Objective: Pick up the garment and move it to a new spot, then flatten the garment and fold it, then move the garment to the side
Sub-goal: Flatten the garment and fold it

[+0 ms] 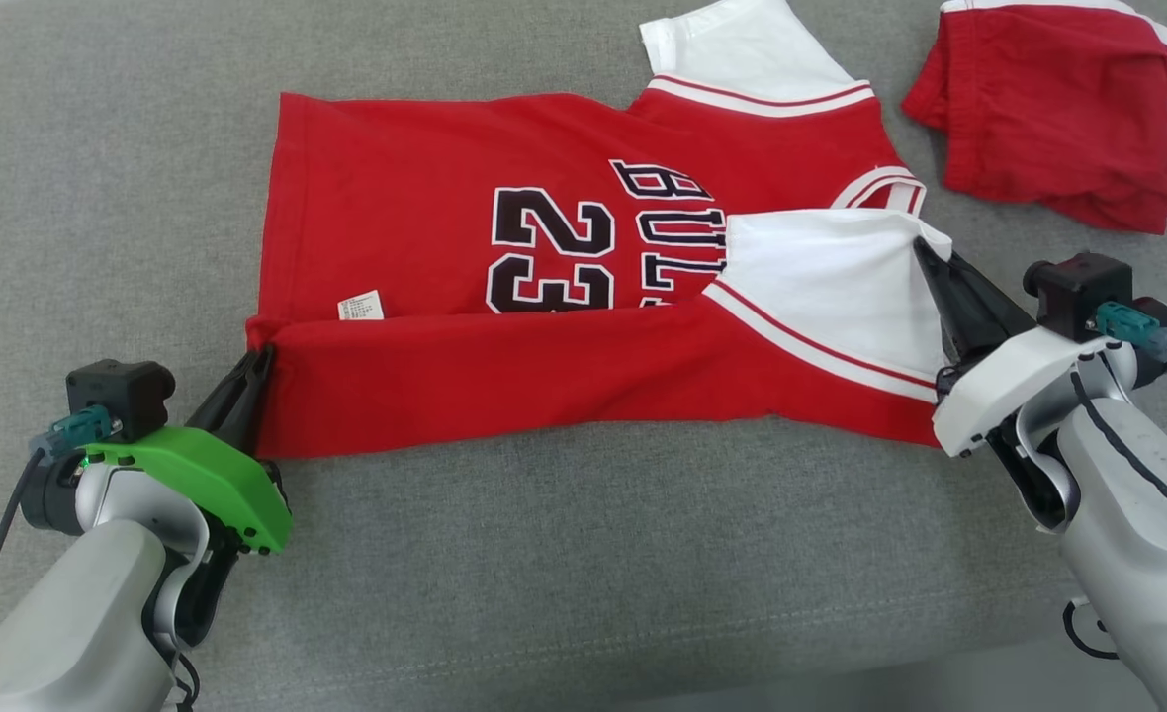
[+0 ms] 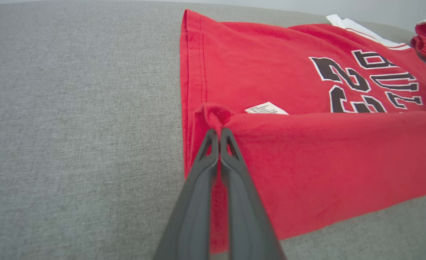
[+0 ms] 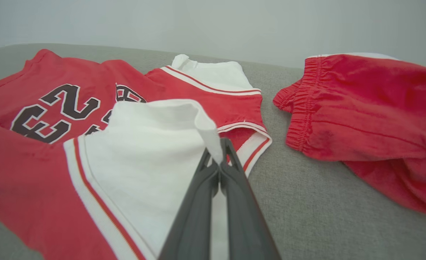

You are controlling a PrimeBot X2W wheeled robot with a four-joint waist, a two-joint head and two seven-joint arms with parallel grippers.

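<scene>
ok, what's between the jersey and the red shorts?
Nothing: bare grey surface separates the jersey from the red shorts, clearest in the right wrist view.

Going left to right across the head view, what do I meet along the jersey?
Left hand gripping the jersey, white care label, black number 23, folded-over white sleeve, right hand.

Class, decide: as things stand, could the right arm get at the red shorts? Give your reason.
Probably yes, but not freely: bare surface lies between the right gripper and the shorts, yet it is shut on the jersey sleeve and must release first.
</scene>
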